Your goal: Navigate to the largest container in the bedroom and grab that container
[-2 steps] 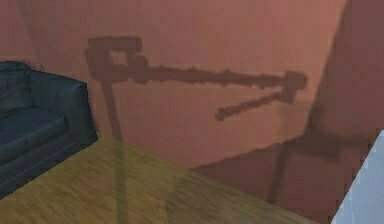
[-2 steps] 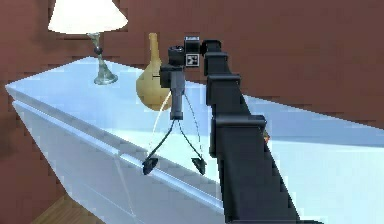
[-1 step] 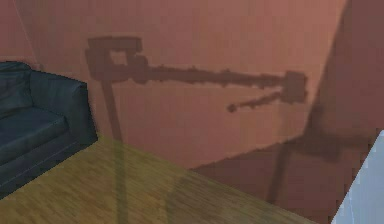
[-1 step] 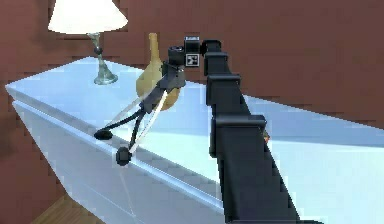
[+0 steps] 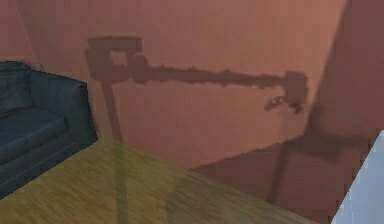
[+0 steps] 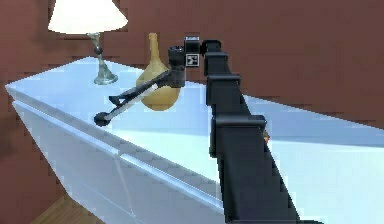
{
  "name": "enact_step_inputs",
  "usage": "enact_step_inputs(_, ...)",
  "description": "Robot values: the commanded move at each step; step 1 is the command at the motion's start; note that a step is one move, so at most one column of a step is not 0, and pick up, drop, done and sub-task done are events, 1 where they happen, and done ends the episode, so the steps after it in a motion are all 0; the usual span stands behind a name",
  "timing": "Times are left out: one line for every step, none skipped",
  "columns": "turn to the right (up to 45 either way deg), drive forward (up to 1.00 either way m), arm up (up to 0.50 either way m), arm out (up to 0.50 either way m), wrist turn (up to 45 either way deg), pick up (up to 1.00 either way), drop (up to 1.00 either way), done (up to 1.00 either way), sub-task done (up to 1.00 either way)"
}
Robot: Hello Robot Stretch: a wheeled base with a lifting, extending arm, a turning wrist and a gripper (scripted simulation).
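**A:** What is made out in the forward view?

**B:** A dark sofa is seen at the left, against a red wall, with wooden floor below.

**A:** And in the arm side view?

**B:** A tan vase, taken to be the container, is stood on the white desk near a lamp. The end effector is drawn across it in the picture. Contact cannot be judged, nor the finger spread, nor whether anything is held.

**A:** Which step is in hand?

**B:** The grab itself, it is judged. A sure hold and a clear lift are called for next.
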Motion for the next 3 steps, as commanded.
enact_step_inputs(0.0,0.0,0.0,0.0,45.0,0.0,0.0,0.0,0.0)
enact_step_inputs(0.0,0.0,0.0,0.0,9.0,0.0,0.0,0.0,0.0)
enact_step_inputs(0.0,0.0,0.0,0.0,0.0,1.0,0.0,0.0,0.0)
